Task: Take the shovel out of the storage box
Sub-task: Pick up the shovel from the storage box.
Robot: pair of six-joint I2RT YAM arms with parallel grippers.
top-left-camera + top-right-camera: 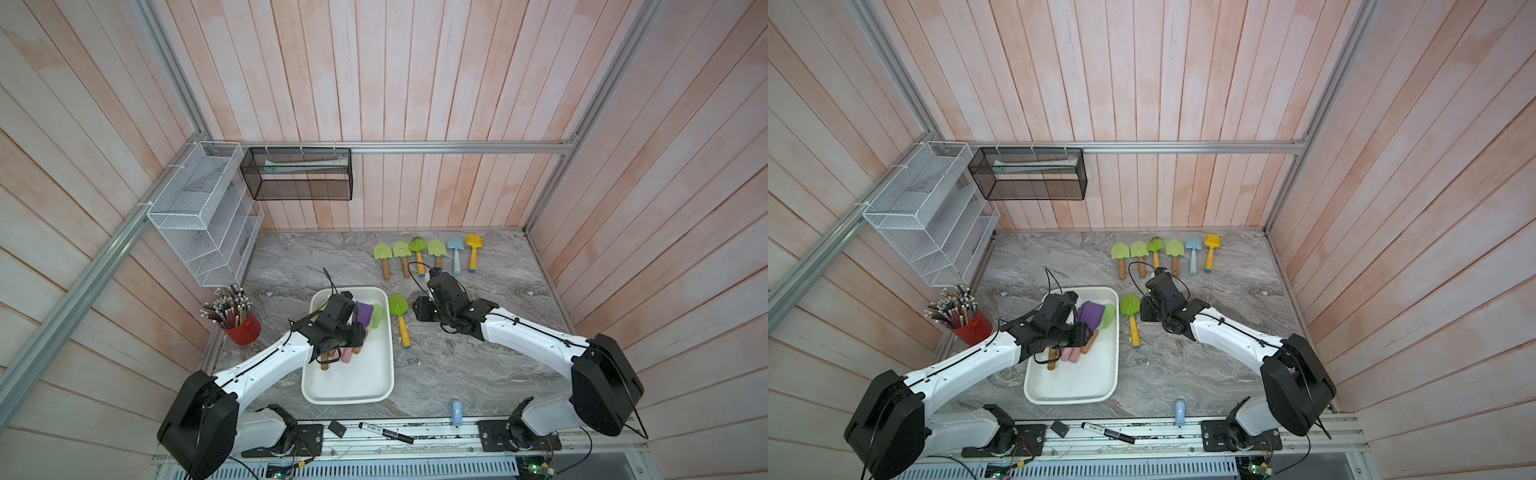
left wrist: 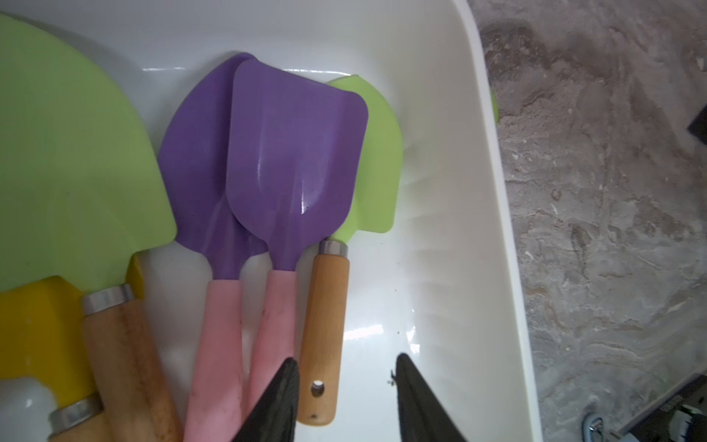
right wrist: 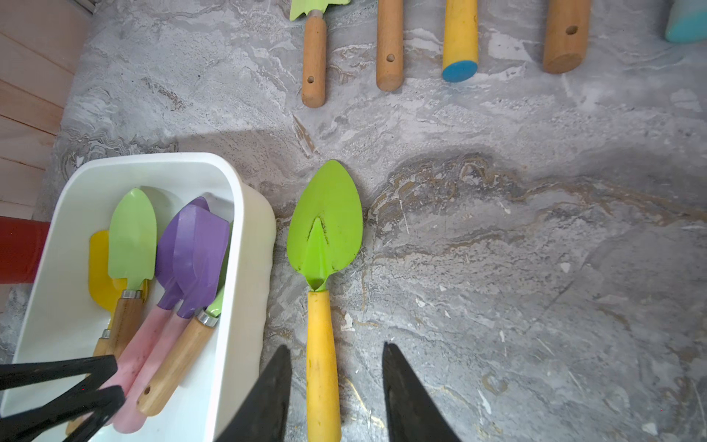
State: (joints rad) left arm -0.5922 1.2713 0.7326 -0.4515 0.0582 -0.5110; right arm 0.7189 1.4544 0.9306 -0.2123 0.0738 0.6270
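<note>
Near storage box (image 1: 361, 378), marker (image 1: 386, 432), writing illegible

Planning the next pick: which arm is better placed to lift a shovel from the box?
Left. The left pincer is inside the box, jaws apart above a wooden handle. The right pincer hangs outside, over a shovel on the table.

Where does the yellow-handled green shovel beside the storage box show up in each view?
Top view: yellow-handled green shovel on the table, beside the storage box's long side.
Top view: same spot beside the box.
Left wrist: not clearly in it; just a green sliver beyond the rim.
Right wrist: centre, handle between the open right end effector's fingers.
Shared landmark: the storage box's white rim.
</note>
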